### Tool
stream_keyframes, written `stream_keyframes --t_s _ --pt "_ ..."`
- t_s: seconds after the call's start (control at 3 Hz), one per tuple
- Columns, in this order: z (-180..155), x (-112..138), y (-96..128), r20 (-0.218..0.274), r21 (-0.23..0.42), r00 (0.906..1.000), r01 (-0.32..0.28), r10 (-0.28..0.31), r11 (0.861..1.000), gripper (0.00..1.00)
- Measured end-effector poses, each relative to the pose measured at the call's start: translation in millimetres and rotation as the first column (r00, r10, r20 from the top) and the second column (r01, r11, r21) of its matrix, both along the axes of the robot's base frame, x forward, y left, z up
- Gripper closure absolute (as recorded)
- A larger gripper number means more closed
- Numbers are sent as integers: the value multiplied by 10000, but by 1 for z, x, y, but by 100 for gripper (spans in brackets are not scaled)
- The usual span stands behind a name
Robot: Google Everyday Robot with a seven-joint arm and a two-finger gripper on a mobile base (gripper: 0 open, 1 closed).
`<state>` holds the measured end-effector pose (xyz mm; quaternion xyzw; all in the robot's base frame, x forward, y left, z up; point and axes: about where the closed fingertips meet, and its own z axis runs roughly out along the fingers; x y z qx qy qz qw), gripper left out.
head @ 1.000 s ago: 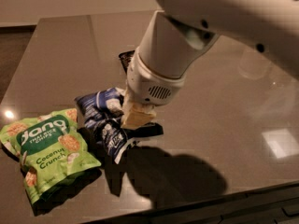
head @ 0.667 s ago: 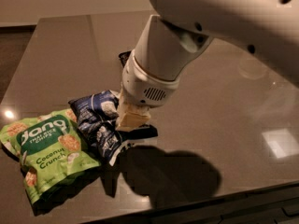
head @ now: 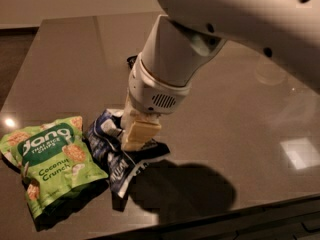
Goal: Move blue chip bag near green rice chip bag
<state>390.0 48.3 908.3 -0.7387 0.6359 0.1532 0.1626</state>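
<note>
You see the 2-finger gripper (head: 136,134) low over the dark glossy table (head: 240,94), fingers (head: 141,130) opening over the crumpled dark blue foil chip bag (head: 111,156), just beside the bright green rice chip pouch (head: 50,164).

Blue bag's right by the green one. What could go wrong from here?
1. The blue chip bag lies close beside the green rice chip bag, possibly touching it. A further push left could shove the green bag, which sits near the front edge of the table.
2. The gripper is just above crumpled foil, so lifting away may drag the blue bag back.
3. A dark wrapper lies mostly hidden behind the arm, and a retreat could clip it.
</note>
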Motion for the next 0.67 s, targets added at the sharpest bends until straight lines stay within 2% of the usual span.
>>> stream_keyframes --t_s 0.33,0.67 --pt "1 -1 1 39 0 10000 -19 19 10000 0" --pt "2 -1 1 49 0 10000 -24 24 10000 0"
